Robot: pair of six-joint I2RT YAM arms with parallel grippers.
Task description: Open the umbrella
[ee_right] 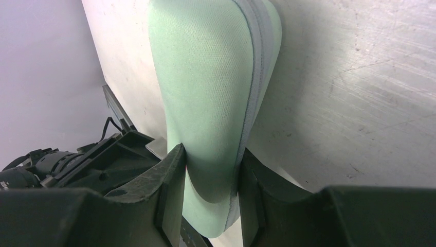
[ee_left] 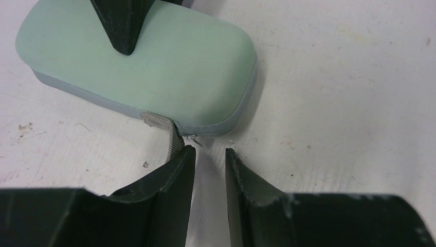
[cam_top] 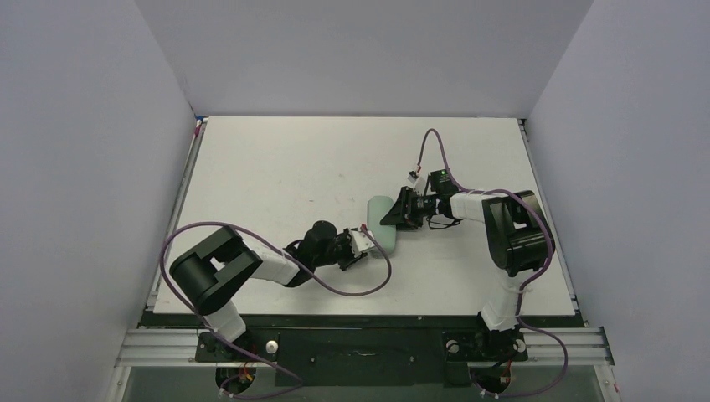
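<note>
The umbrella itself is out of view. A mint-green oval zip case [cam_top: 383,213] lies mid-table. My right gripper [cam_top: 402,213] is shut on the case's right end; in the right wrist view the case [ee_right: 205,77] is pinched between the fingers [ee_right: 211,154]. My left gripper [cam_top: 367,244] sits just left of the case's near end. In the left wrist view its jaws [ee_left: 211,152] stand a narrow gap apart with bare table between them. The case [ee_left: 139,62] has a grey strap [ee_left: 174,136] running down beside the left finger. A small metal zip pull [ee_left: 192,138] lies just ahead of the gap.
The white table [cam_top: 276,167] is walled by pale panels on the left, back and right. A purple cable [cam_top: 368,280] loops on the table by the left arm. One right finger [ee_left: 122,25] rests on top of the case. The left arm [ee_right: 72,162] shows to the left of the case.
</note>
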